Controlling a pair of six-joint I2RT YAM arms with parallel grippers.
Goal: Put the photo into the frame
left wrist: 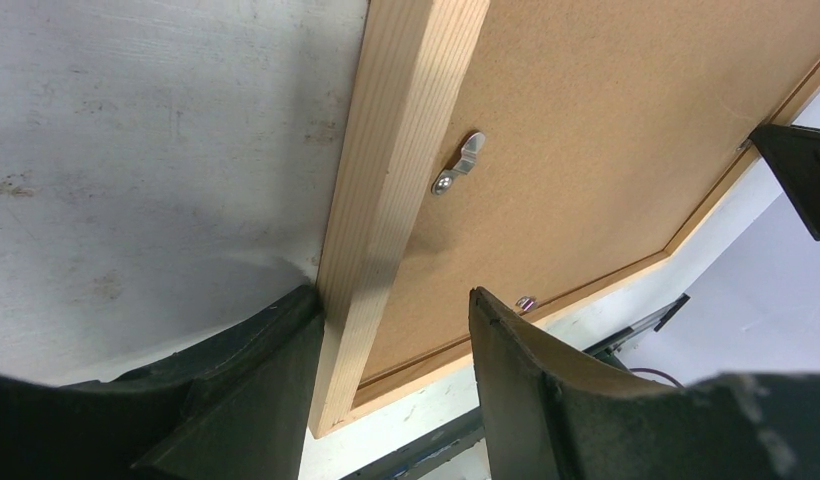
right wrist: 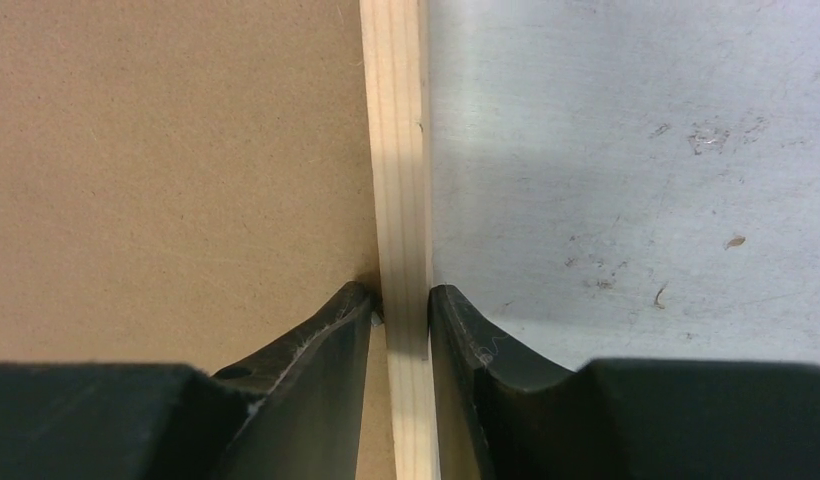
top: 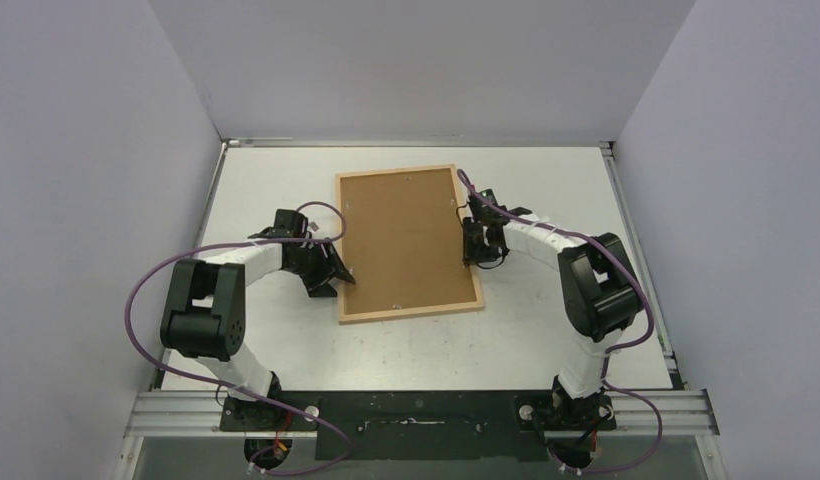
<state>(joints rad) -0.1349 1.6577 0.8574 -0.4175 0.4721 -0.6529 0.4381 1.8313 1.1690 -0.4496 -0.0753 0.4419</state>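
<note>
The light-wood frame [top: 411,312] lies face down mid-table with a brown backing board [top: 406,240] filling it. The photo is hidden. My left gripper [top: 336,272] is at the left rail near the near corner. In the left wrist view its jaws [left wrist: 391,295] straddle that rail [left wrist: 386,200], one finger against its outer side, the other well clear over the board: open. My right gripper [top: 473,245] is at the right rail. In the right wrist view its jaws [right wrist: 400,290] flank the rail [right wrist: 396,150] closely, with a thin gap on the board side.
A small metal turn clip [left wrist: 458,165] beside the left rail sits on the backing board [left wrist: 606,130]. The white, scuffed table [top: 546,340] is enclosed by grey walls on three sides. A metal rail with both arm bases [top: 416,412] runs along the near edge.
</note>
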